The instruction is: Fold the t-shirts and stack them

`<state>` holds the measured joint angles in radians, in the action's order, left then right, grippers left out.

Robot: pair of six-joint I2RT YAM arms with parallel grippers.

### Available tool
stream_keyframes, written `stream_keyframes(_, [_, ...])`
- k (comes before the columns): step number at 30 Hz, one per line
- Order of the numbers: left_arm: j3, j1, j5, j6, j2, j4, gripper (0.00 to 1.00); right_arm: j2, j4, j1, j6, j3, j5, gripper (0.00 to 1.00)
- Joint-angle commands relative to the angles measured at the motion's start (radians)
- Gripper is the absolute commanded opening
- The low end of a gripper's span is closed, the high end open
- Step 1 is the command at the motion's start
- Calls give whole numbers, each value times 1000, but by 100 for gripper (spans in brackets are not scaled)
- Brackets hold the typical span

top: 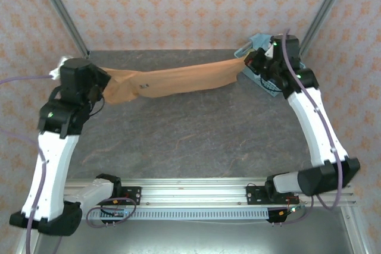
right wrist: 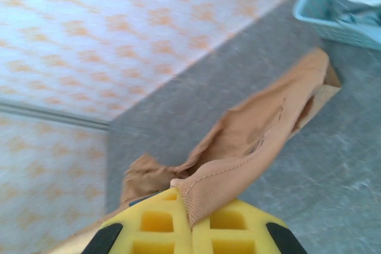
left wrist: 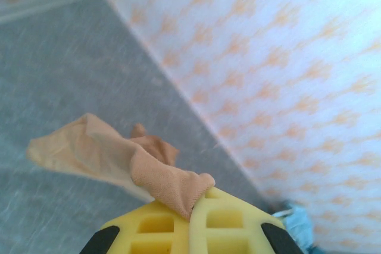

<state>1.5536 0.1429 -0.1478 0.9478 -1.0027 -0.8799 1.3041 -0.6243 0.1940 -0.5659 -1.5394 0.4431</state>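
The t-shirt [top: 172, 80] stretches across the far tabletop [top: 190, 135] from 10 to 2 o'clock, left gripper [left wrist: 199, 205] and right gripper [right wrist: 187, 201] each clamped on an end. Lower both evenly, keeping tension, so it lands flat.

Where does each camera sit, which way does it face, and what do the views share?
Top external: above and behind the bases, looking down at the table; both arms show, left gripper and right gripper stretching the t-shirt.
Left wrist: on the left wrist, facing along its yellow fingers to the wall.
Right wrist: on the right wrist, facing past its fingers toward the basket.
Shared: all three show the t-shirt.
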Motion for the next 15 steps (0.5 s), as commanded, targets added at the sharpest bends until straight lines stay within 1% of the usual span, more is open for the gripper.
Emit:
stream_keyframes(1, [115,-7,-136,-85,66,49,0,-115,88,2,14,2,71,0])
stream_keyframes(3, [183,-6,-154,-106,69,63,0,-158,93,2,1,-21,99,0])
stream_keyframes(7, [320,-7,-147,-124,-3,56,0,-126,99,2,-41,-102,138,0])
stream_keyframes(10, [397,-7,-134,-128,-100,51,0,-39,154,2,-88,-146,164,0])
stream_keyframes(12, [442,-8,-128,-146,-176,57,0,21,227,2,-134,-155,174,0])
stream_keyframes(13, [466,-17,-124,-150,-221,55,0,60,267,2,-154,-167,184,0])
stream_keyframes(15, [508,-65,-82,-143,-305,56,0,150,315,2,-185,-210,208,0])
